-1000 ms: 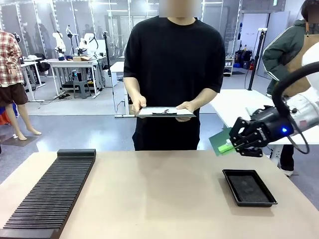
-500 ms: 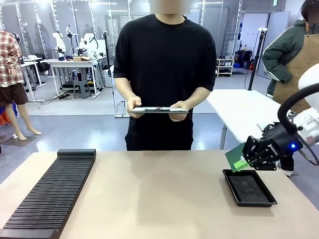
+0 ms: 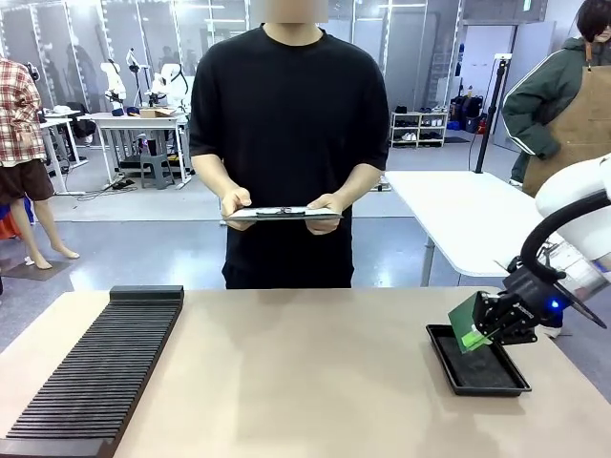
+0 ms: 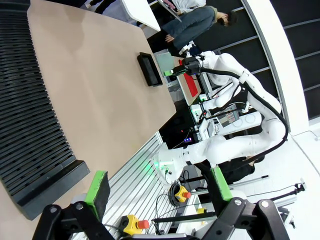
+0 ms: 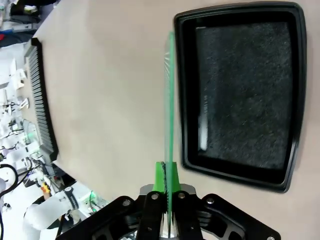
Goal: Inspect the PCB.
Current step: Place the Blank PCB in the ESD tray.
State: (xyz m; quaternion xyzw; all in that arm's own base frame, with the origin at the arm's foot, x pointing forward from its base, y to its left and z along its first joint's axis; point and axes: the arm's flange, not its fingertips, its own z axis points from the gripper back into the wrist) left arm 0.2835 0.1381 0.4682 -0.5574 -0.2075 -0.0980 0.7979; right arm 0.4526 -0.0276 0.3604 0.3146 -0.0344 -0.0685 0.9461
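The green PCB [image 3: 465, 323] hangs tilted just over the left rim of the black tray [image 3: 447, 365], with my right gripper [image 3: 480, 334] shut on its edge. From the right wrist, the PCB [image 5: 169, 100] shows edge-on as a thin green line running up from my right gripper [image 5: 168, 184], beside the tray [image 5: 295, 100]. My left gripper [image 4: 157, 185] stands open high above the table with nothing between its green pads. Far off in the left wrist view the PCB [image 4: 165, 62] and tray [image 4: 149, 69] appear small.
A long black ribbed rack [image 3: 100, 367] lies along the table's left side. A person in black stands at the far edge holding a grey clipboard [image 3: 283, 214] in both hands. Bare tabletop [image 3: 305, 372] spreads between rack and tray.
My right gripper has carried the PCB down and to the right, from above the table's far edge to just over the tray. The person has shifted left with the clipboard.
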